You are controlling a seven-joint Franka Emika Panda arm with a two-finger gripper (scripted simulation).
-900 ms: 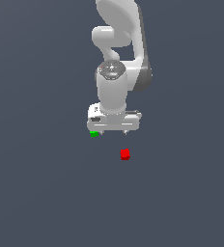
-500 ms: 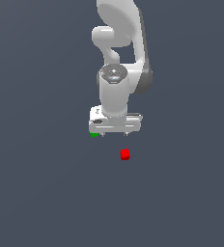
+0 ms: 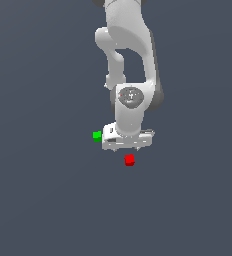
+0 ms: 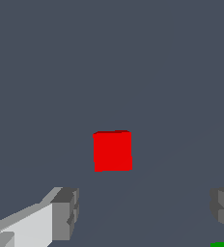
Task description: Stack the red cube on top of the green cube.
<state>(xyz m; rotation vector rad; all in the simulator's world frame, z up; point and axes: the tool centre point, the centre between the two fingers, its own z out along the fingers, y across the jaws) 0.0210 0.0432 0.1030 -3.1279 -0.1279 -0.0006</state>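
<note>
The end effector (image 4: 143,212) hangs above the plain grey counter (image 3: 43,200) with its two fingers (image 4: 65,213) spread wide apart and nothing between them, so it is released. In the wrist view the red cube (image 4: 112,150) lies flat on the counter, ahead of the gap between the fingers and not touched by either one. Only a sliver of the green cube (image 4: 223,244) shows at the edge of that picture, beside the second finger.

In the exterior view the white arm (image 3: 130,60) reaches down from the top, and the end effector (image 3: 128,148) sits low over the surface. The red cube (image 3: 129,160) rests just below it in the picture, near the middle of the counter. The green cube (image 3: 97,135) sits on the counter toward the exterior view's left, close against the end effector's side. The two cubes are apart from each other; neither sits on the other.
</note>
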